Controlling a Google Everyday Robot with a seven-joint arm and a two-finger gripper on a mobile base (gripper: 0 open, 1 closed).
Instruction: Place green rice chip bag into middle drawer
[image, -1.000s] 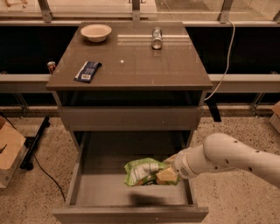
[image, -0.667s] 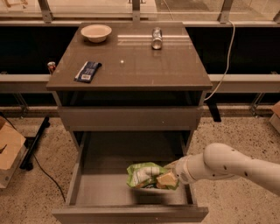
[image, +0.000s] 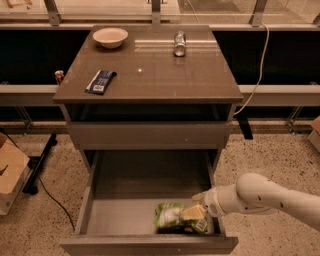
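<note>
The green rice chip bag (image: 171, 217) is low inside the open middle drawer (image: 125, 215), near its front right corner, partly hidden behind the front panel. My gripper (image: 192, 218) reaches in from the right on a white arm and is open at the bag's right end. I cannot tell whether the bag rests on the drawer floor.
The closed drawer front (image: 150, 134) is above the open one. On the cabinet top lie a dark-blue packet (image: 100, 81), a white bowl (image: 109, 36) and a can (image: 179, 43). A cardboard box (image: 10, 170) stands on the floor at left.
My gripper has moved down and toward the drawer's front with the bag, which now sits lower in the drawer.
</note>
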